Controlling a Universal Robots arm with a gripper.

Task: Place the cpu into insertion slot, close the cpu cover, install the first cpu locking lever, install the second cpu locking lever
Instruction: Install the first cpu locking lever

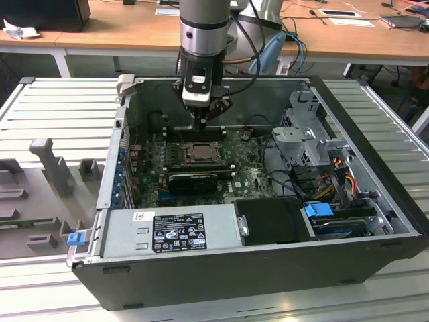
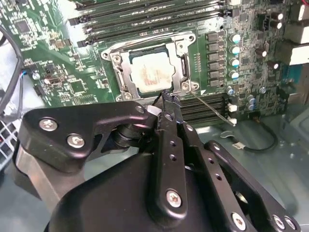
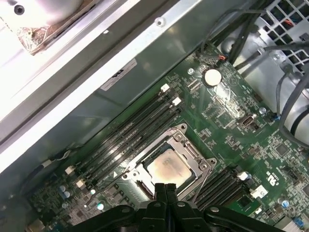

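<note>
First, in the exterior view, the gripper (image 1: 203,124) is hanging inside the open computer case (image 1: 268,265), just above the slot (image 1: 181,155) where the cpu (image 1: 200,153) is sitting. Next, in the second wrist view, its fingers are pressing together on nothing, beside the cover (image 2: 126,72) lying over the cpu; a thin lever (image 2: 210,107) is sticking out nearby. Lastly, in the first wrist view, the closed tips are hovering at the cover's edge.

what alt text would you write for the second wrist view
The cpu sits in the insertion slot, framed by the silvery cpu cover, on a green motherboard. The black gripper, fingers together, is at the socket's edge, beside a thin metal lever that sticks out.
</note>
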